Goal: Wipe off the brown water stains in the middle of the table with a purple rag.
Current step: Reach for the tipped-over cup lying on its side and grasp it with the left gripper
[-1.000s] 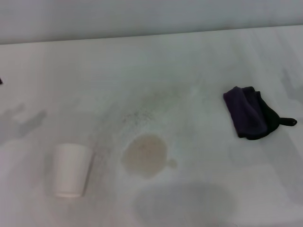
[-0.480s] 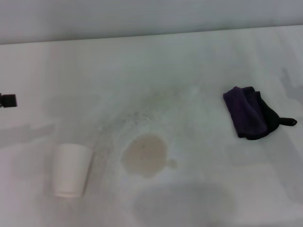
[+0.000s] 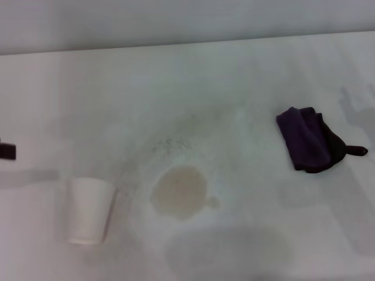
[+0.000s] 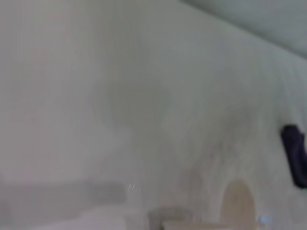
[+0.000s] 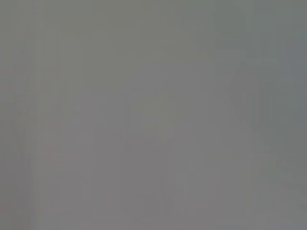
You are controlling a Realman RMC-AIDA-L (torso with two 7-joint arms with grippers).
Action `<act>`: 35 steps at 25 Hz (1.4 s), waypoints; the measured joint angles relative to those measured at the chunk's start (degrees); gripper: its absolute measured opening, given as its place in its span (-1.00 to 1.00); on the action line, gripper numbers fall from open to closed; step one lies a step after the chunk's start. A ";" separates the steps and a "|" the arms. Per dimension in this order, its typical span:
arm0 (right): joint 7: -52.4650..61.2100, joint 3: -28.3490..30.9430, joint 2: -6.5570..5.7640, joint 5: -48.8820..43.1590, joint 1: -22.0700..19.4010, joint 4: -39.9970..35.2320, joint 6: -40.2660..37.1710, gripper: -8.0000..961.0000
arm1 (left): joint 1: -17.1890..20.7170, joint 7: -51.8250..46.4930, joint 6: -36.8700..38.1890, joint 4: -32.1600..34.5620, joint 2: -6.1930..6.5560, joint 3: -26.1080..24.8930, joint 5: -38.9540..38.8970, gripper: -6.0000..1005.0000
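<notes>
The brown water stains (image 3: pixel 179 192) form a pale tan round puddle with a small blob at its right edge, in the middle of the white table (image 3: pixel 193 88). The purple rag (image 3: pixel 309 140) lies folded at the right, its black tail pointing right. Only a dark tip of my left gripper (image 3: pixel 6 150) shows at the left edge of the head view, well left of the puddle. In the left wrist view the stain (image 4: pixel 237 203) and the rag (image 4: pixel 295 154) show far off. The right wrist view is plain grey and shows nothing. My right gripper is out of view.
A white paper cup (image 3: pixel 88 210) lies on its side, left of the puddle. A large faint grey shadow patch (image 3: pixel 228 250) lies in front of the puddle. The table's far edge (image 3: pixel 187 44) meets a pale wall.
The dark tip of my left gripper at the left edge has moved toward the table's front. The shadows at left and right have shifted. Rag, cup and puddle have not moved.
</notes>
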 joint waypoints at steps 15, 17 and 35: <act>0.00 0.53 0.19 0.05 1.14 1.68 0.07 0.44 | -7.05 1.80 -0.86 -10.61 -3.29 1.49 8.21 0.76; 0.02 0.53 0.22 0.07 1.35 1.72 0.07 0.44 | -8.21 2.08 -1.32 -12.17 -4.20 1.54 9.88 0.76; 2.25 0.62 0.11 0.42 0.80 1.77 0.64 0.44 | -14.14 -1.48 -5.92 -18.62 -7.59 6.68 14.61 0.76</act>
